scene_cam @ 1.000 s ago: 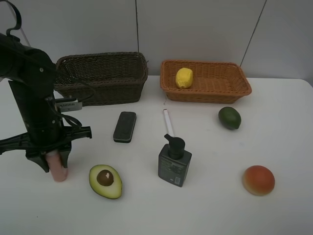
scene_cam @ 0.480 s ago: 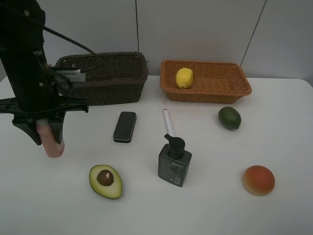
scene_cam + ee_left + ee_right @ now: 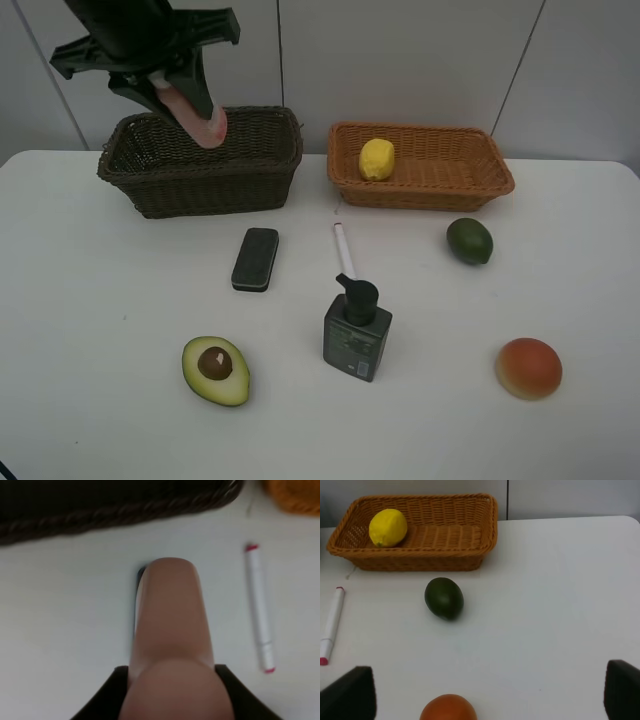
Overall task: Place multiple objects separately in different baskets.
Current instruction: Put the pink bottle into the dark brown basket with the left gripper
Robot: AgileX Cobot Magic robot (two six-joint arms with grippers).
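Above the dark basket point(image 3: 245, 180), left gripper point(image 3: 182, 95) hangs tilted, clasping pink bottle point(image 3: 210, 128).

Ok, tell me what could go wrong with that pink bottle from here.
1. The left hand holds the pink bottle tilted, high above the dark brown basket; released there, it could strike the rim and tumble onto the table.
2. The hand grips only one end, so the bottle might slip early, perhaps onto the black eraser.
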